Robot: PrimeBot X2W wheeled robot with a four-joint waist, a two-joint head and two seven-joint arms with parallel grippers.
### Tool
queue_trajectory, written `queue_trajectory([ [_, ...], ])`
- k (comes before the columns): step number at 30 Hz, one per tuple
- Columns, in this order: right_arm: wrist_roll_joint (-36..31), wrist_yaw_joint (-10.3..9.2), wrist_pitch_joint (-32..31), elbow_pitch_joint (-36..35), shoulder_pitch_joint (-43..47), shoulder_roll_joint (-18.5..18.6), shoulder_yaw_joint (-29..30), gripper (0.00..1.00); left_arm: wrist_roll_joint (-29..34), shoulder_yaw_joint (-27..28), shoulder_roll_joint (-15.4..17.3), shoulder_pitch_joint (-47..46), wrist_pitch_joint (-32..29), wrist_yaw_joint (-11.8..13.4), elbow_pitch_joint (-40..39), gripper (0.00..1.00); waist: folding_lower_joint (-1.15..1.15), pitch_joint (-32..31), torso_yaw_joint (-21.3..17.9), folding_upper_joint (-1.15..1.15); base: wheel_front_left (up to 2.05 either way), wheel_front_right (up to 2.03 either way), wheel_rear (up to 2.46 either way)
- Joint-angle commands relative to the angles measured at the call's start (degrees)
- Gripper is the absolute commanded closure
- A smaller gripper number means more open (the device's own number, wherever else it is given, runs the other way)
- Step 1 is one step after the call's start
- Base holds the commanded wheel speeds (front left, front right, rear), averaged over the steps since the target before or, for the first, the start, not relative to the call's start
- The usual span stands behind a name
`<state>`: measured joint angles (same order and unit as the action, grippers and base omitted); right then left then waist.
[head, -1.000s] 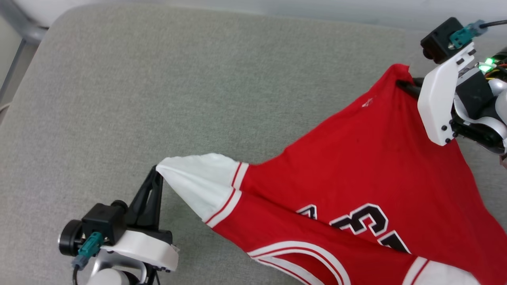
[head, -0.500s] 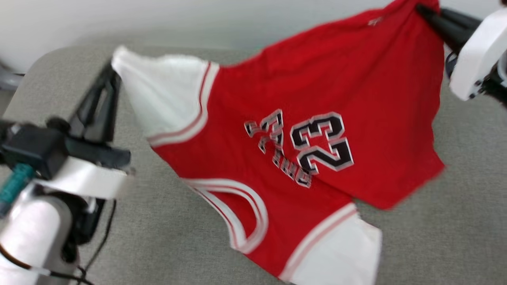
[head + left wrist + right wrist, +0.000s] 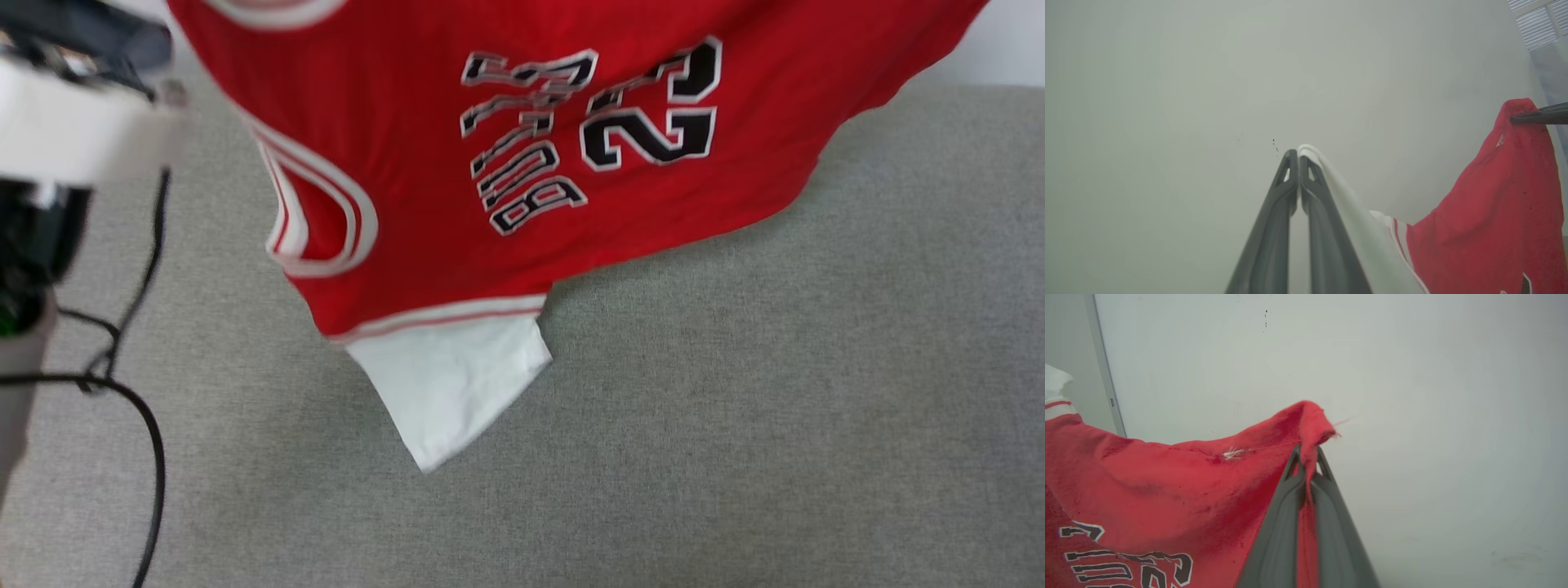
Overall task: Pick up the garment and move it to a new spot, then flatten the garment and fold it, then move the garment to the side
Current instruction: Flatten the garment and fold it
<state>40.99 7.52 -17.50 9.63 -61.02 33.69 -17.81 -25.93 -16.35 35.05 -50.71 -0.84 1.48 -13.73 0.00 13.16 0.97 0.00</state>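
Our two arms hold the garment [image 3: 522, 131], a red jersey with white sleeves, up in the air above a grey fabric surface [image 3: 775, 392]. In the head view it hangs as a slanted sheet with its black-and-white lettering and number turned sideways. One loose white sleeve [image 3: 453, 392] dangles lowest, close to the surface; we cannot tell whether its tip touches.

Our left end effector [image 3: 1298, 153] is closed tight, its two dark fingers pinching the edge of the other sleeve [image 3: 1347, 212] in front of a pale wall [image 3: 1167, 102]. Our right end effector [image 3: 1308, 451] is likewise clamped, on a bunched red corner of the cloth.

We judge this to be the carry to a new spot, with flattening and folding not yet begun. To do it well, we should:

- Hold both pinches firm and the two held points well apart, so the cloth stays stretched rather than sagging.
- Bring the low hanging edge down onto the surface first.
- Draw the held edge away from that edge while lowering it, so the jersey lays out flat.

The loose sleeve could tuck under the body as it lands. A black cable [image 3: 151, 425] by our left arm hangs near the cloth and might catch it.
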Motion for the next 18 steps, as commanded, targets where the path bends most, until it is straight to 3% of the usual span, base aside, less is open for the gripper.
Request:
queue_trajectory([
  [1,-0.5,-0.07,-0.2,-0.6,-0.9,-0.9,0.9,1.00,0.0,0.1,-0.2,-1.7,-0.3,-0.3,0.5,1.00,0.00,1.3,-0.4,0.00,0.00,0.00,0.00],
  [8,-5.5,-0.07,-4.1,-4.0,-7.0,-4.3,7.3,1.00,-1.1,-0.6,-2.0,-16.5,-1.4,-3.6,7.5,1.00,0.00,9.0,-0.9,0.00,0.00,0.00,0.00],
  [18,-11.2,-0.07,-5.8,1.1,-22.5,-5.6,9.0,1.00,-0.5,-2.3,-4.2,-36.8,-1.3,-7.0,18.2,1.00,0.00,19.2,-0.8,0.00,0.00,0.00,0.00],
])
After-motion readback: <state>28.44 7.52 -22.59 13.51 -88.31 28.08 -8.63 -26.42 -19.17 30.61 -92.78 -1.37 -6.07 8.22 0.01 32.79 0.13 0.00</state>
